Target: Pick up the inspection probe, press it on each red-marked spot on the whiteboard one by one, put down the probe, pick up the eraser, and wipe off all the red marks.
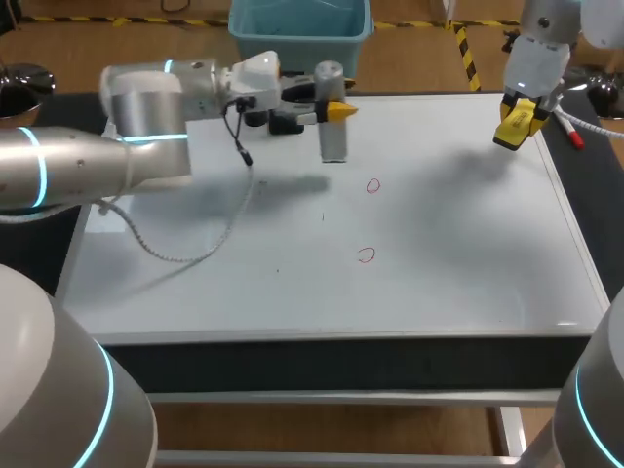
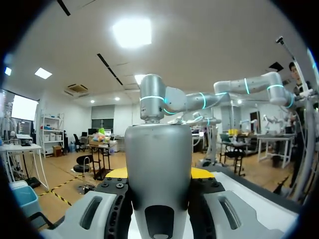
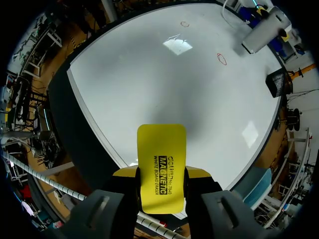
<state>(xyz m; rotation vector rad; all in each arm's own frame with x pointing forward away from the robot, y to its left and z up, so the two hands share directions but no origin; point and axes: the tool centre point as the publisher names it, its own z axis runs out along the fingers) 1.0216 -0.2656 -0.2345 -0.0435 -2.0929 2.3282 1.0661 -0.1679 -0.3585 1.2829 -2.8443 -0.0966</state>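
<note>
The left gripper reaches in level over the whiteboard's far side, clamping the upright inspection probe beyond two red marks. The right gripper hangs near the far right corner, pinching the eraser. One of the left's yellow tips shows plainly past the probe's right side.

A white whiteboard, edged in black, is seen across the middle of the frame. Two red marks are drawn near its centre, one above the other. A silver-grey probe is shown at upper centre. The eraser is coloured bright yellow and printed with black lettering. The left arm and right arm are finished in silver with glowing cyan rings.
</note>
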